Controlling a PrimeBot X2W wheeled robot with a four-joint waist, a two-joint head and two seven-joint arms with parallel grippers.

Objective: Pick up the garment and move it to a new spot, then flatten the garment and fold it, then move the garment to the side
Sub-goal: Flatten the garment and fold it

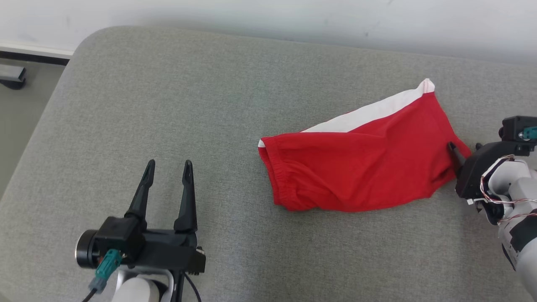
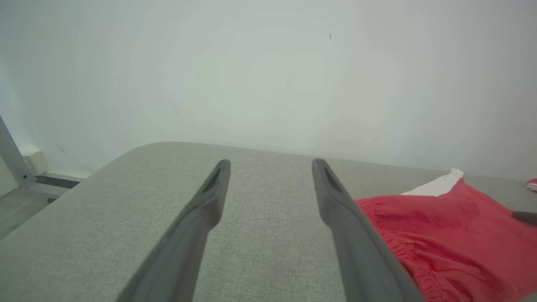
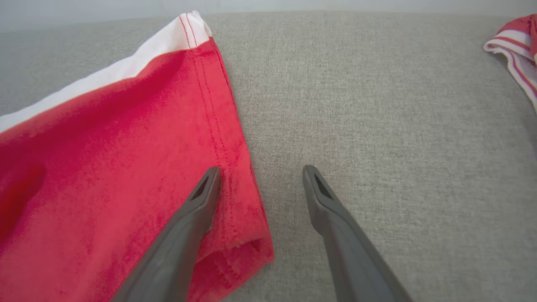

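The garment (image 1: pixel 356 167) is a pair of red shorts with a white side stripe, lying folded on the grey padded table (image 1: pixel 168 92), right of centre. My right gripper (image 1: pixel 465 147) stands open at the garment's right hem. In the right wrist view its left finger (image 3: pixel 197 209) lies over the red hem of the garment (image 3: pixel 117 159) and the other finger is over bare table, so the right gripper (image 3: pixel 260 170) straddles the edge. My left gripper (image 1: pixel 168 165) is open and empty over bare table, well left of the garment. The left gripper (image 2: pixel 270 165) sees the waistband of the garment (image 2: pixel 453 235) to its right.
A second red-and-white striped cloth (image 3: pixel 516 46) lies on the table beyond the right gripper. A pale wall runs along the table's far edge. The table's rounded corner (image 1: pixel 90 40) is at the far left, with floor and a dark object (image 1: pixel 12 77) past it.
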